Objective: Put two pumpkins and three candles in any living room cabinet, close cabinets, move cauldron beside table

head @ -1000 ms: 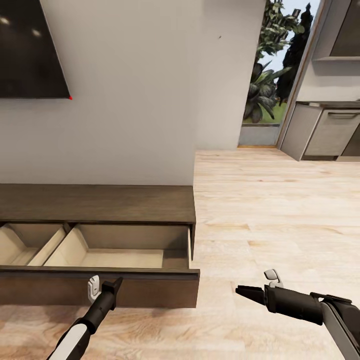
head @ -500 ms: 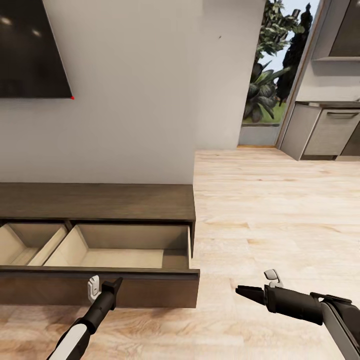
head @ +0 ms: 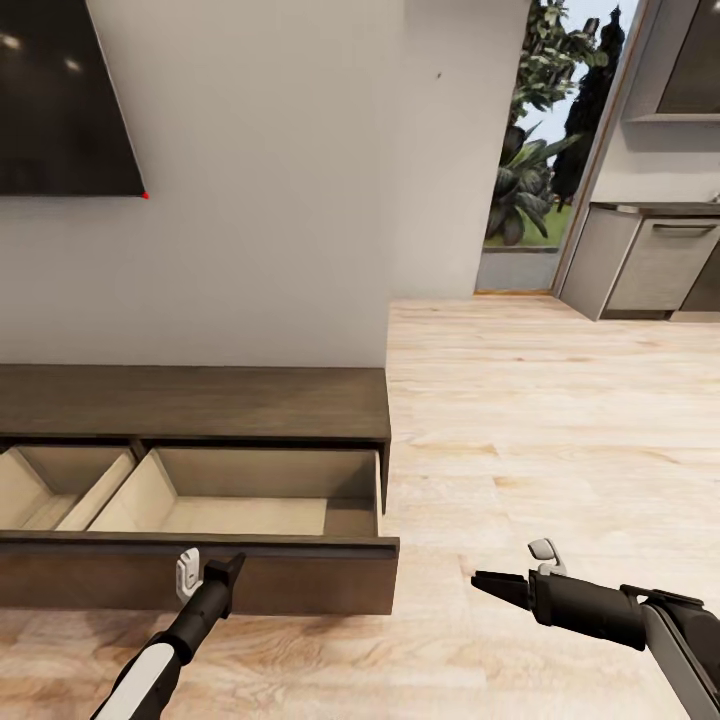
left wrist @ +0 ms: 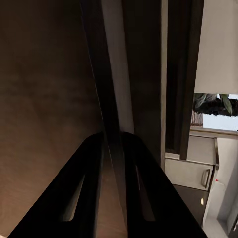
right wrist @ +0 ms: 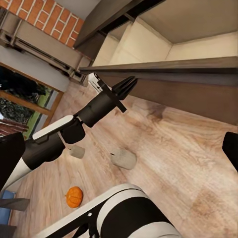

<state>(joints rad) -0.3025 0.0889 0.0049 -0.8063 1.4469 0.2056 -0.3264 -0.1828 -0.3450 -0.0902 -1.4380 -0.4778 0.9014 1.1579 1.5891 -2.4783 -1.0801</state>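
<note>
1. A dark screen [head: 60, 95] hangs on the white wall at the far left of the head view, above the cabinet.
2. The cabinet [head: 200, 405], long, low and dark brown, stands against that wall. One wide drawer is pulled out, its pale beige inside bare and split into a left and a right compartment [head: 250, 500].
3. The left hand [head: 222, 570] is at the dark front panel of the drawer. In the left wrist view its fingers [left wrist: 82, 183] are nearly together, with the thin top edge of the panel running between them; whether they actually pinch it I cannot tell.
4. The right hand [head: 480, 580] hangs over the wood floor [head: 560, 440], well apart from the cabinet, empty, its fingers wide open.
5. One pumpkin [right wrist: 74, 196] lies on the floor behind the robot's base, seen in the right wrist view.
6. Far right: a glass door onto garden plants [head: 535, 150], then grey kitchen units [head: 660, 265].
</note>
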